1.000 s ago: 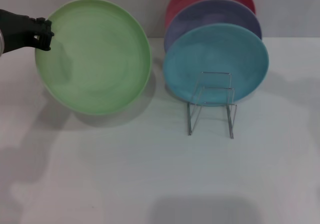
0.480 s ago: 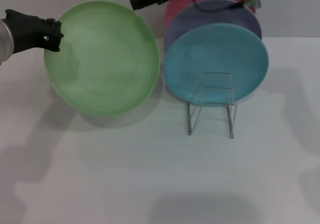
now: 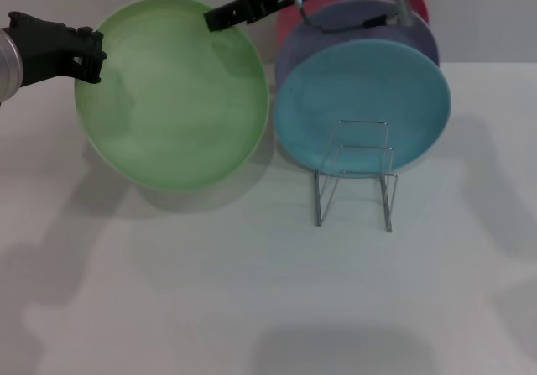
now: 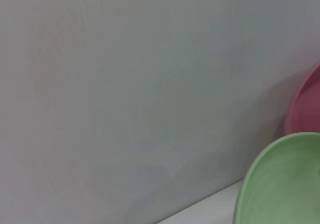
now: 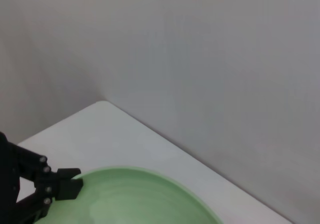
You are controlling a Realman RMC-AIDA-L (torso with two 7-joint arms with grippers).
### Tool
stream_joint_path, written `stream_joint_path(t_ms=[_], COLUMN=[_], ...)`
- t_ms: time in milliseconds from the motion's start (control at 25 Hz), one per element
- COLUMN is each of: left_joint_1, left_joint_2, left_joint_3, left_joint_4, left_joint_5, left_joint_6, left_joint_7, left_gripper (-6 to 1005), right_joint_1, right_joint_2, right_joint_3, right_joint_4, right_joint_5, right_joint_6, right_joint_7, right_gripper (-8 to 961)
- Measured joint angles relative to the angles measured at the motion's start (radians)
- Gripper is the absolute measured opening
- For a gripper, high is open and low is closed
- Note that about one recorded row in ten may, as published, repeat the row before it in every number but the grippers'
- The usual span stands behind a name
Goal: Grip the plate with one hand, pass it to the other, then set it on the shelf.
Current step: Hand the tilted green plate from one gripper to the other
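**Holding the green plate upright in the left end effector**

Holding the largest surface first, we see the white bench (image 3: 252,291) spreading under everything, with a pale wall behind it. Above the bench's left half we see the plate (image 3: 172,94), light green, tilted up on edge with its hollow face toward the head camera and its lower rim close over the bench. Our left end effector (image 3: 84,54) is clamped on the plate's left rim, fingers pinching the edge; the right wrist view shows the same black fingers (image 5: 62,186) biting the rim there. Our right end effector (image 3: 220,16) reaches in from the upper right, its tip lying over the plate's upper rim; we cannot tell whether its fingers are parted or closed.

Right of the plate, just beside it, stands the turquoise plate (image 3: 361,106), with the lavender plate (image 3: 352,23) and a red plate (image 3: 289,6) stacked behind. The shelf (image 3: 354,174), thin silver wire, stands in front of the turquoise plate, apart from the green one.
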Motion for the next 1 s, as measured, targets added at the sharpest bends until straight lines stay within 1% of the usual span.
stream_joint_path(t_ms=[240, 360, 440, 640, 1000], left_joint_1=[-0.001, -0.001, -0.003, -0.008, -0.012], left_joint_2=[0.0, 0.0, 0.0, 0.0, 0.0], left_joint_3=[0.0, -0.001, -0.007, -0.008, -0.008], left_joint_4=[0.002, 0.002, 0.005, 0.009, 0.016], left_joint_5=[-0.004, -0.005, -0.042, -0.058, -0.062], left_joint_6=[0.0, 0.0, 0.0, 0.001, 0.013], left_joint_7=[0.001, 0.001, 0.029, 0.036, 0.036], left_gripper=[34, 34, 34, 34, 34], right_joint_1=[0.014, 0.017, 0.02, 0.022, 0.026], right_joint_2=[0.005, 0.005, 0.005, 0.006, 0.008], right_joint_3=[-0.052, -0.058, -0.063, -0.076, -0.085], right_joint_4=[-0.036, -0.042, -0.052, -0.07, -0.093], right_joint_5=[-0.003, -0.004, -0.007, -0.009, -0.011], right_joint_6=[-0.044, -0.052, -0.061, -0.083, -0.097], right_joint_7=[-0.003, -0.003, -0.004, -0.015, -0.015], right_gripper=[757, 757, 757, 757, 653])
